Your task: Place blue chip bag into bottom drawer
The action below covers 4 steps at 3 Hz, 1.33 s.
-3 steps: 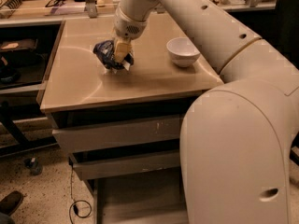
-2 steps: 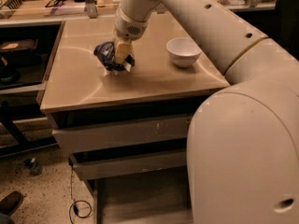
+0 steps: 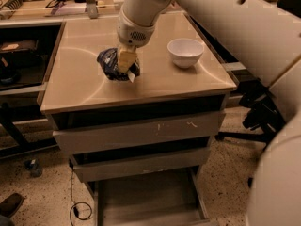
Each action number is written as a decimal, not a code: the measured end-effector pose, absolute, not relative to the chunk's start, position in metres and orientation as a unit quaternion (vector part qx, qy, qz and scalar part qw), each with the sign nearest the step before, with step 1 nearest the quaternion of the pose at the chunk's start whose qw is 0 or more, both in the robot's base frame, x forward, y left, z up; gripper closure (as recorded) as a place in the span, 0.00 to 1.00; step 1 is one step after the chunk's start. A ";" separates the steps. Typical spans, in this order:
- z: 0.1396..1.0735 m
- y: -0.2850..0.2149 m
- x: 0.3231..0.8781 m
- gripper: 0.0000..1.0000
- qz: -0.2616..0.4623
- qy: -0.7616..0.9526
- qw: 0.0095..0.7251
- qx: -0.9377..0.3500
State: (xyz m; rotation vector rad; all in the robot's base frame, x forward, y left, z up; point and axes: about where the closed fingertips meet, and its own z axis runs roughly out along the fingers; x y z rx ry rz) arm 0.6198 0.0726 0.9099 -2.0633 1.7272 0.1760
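The gripper (image 3: 126,66) clamps the crinkly navy foil chip bag (image 3: 108,63) above the beige tabletop (image 3: 77,86), a round white bowl (image 3: 186,52) at its 3 o'clock.

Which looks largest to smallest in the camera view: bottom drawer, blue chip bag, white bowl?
1. bottom drawer, clearly largest, partly cut off.
2. blue chip bag and white bowl look alike, so unranked; the gripper sits on the bag, hiding part.

The tool (image 3: 125,63) pinches blue chip bag (image 3: 108,63) above cabinet top (image 3: 80,86), bottom drawer (image 3: 146,202) open
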 end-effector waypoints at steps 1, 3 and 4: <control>0.914 0.066 0.574 1.00 0.061 0.637 0.208 -0.740; 0.923 0.061 0.547 1.00 0.050 0.648 0.194 -0.735; 0.929 0.055 0.519 1.00 0.045 0.666 0.189 -0.721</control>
